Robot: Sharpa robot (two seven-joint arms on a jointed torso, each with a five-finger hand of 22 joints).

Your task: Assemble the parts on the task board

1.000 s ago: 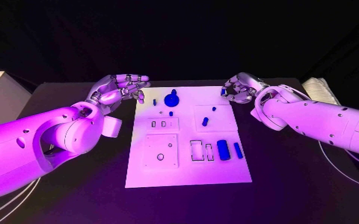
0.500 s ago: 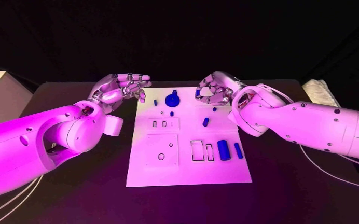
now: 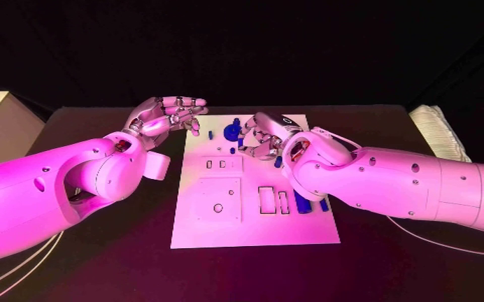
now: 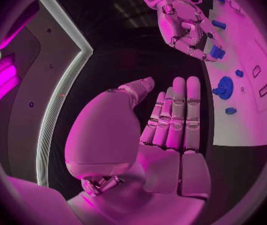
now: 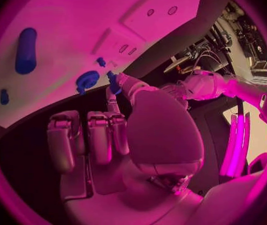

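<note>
Right hand [image 3: 264,136] hovered over the board's [image 3: 252,228] far edge, pinching a small blue part [image 5: 113,84]; the gear [image 3: 232,133] lay just beside it. Left hand [image 3: 166,115] stayed off-board, fingers apart, holding nothing.

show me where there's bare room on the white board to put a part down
The near strip of the task board, between the rectangular slots and its front edge, is bare. The far end is crowded: the blue gear and small blue pegs sit there under the right hand, with the left hand at the far-left corner.
</note>
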